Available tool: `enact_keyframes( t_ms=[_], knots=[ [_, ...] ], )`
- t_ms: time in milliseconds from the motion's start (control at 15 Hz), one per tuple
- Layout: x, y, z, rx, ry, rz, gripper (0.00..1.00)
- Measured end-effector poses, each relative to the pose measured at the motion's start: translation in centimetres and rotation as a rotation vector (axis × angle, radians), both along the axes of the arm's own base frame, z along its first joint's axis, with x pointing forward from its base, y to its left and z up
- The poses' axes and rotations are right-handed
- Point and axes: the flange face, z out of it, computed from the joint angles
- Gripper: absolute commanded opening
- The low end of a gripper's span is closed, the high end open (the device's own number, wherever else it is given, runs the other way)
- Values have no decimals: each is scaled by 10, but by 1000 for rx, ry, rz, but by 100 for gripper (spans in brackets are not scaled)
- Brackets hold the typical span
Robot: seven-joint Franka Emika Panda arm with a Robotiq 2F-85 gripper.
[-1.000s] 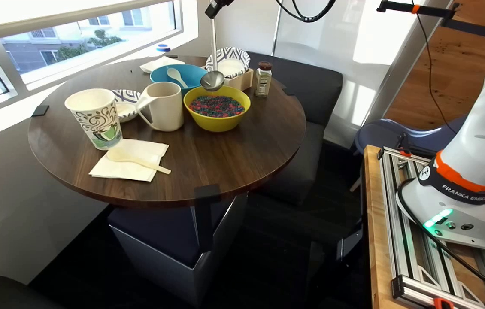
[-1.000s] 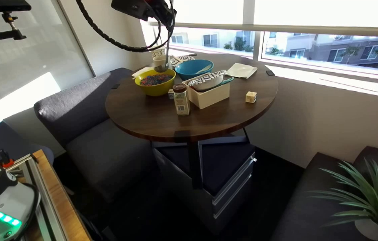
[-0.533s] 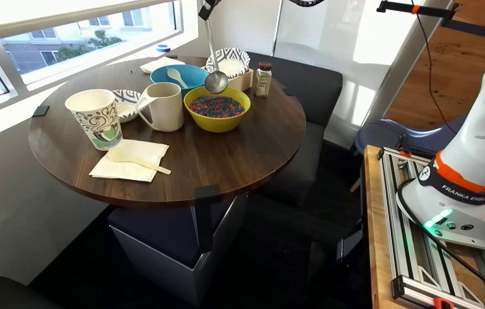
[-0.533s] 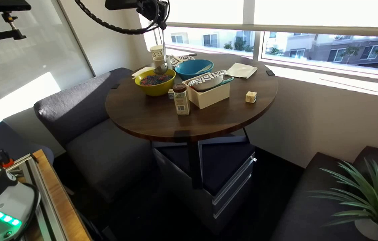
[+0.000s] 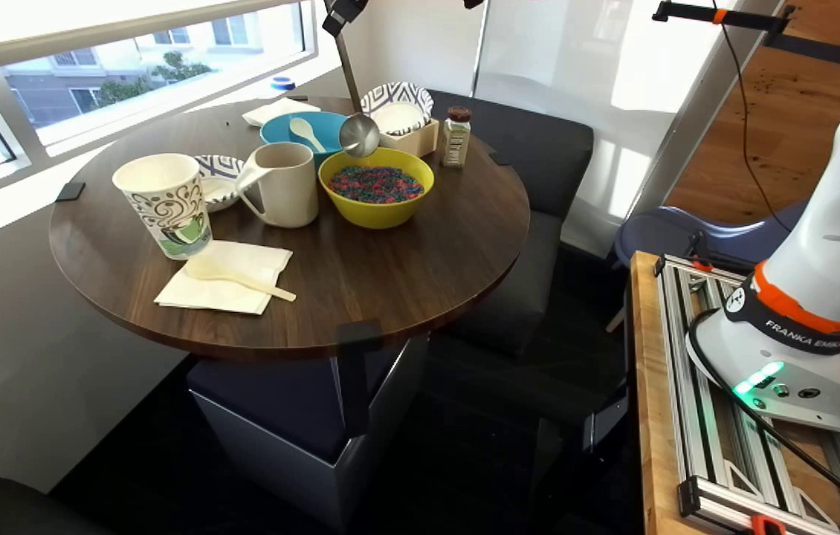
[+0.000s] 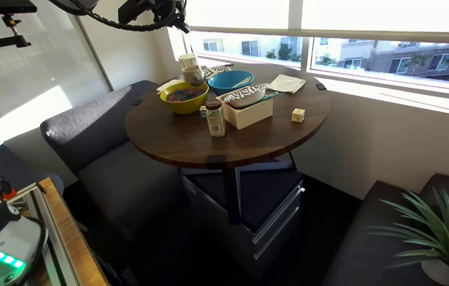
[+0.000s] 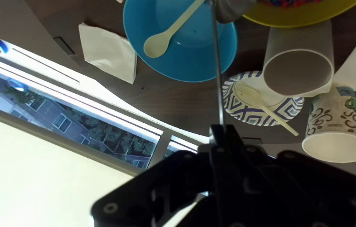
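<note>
Claw (image 7: 223,130): clamped on the ladle (image 5: 360,136).
Ladle: held aloft between yellow bowl (image 5: 375,215) and blue bowl (image 7: 190,67).
Ladle shift: swung toward blue bowl, tilted further.
Yellow bowl: apparently being left; ladle's load cannot be told.

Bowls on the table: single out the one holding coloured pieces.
The yellow bowl, holding red and dark pieces. The blue bowl holds a pale spoon, the level paper bowl a fork; the tilted paper bowl on the wooden box shows no pieces.
</note>
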Motion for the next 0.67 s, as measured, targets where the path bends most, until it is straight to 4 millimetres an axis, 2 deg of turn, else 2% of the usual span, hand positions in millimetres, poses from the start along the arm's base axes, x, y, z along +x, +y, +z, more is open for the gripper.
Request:
enact_keyframes(
  t_ms=[400, 667],
  knots=[
    [-22, 21, -2, -143, -60, -33, 2],
    [-33, 40, -22, -200, -24, -56, 2]
  ],
)
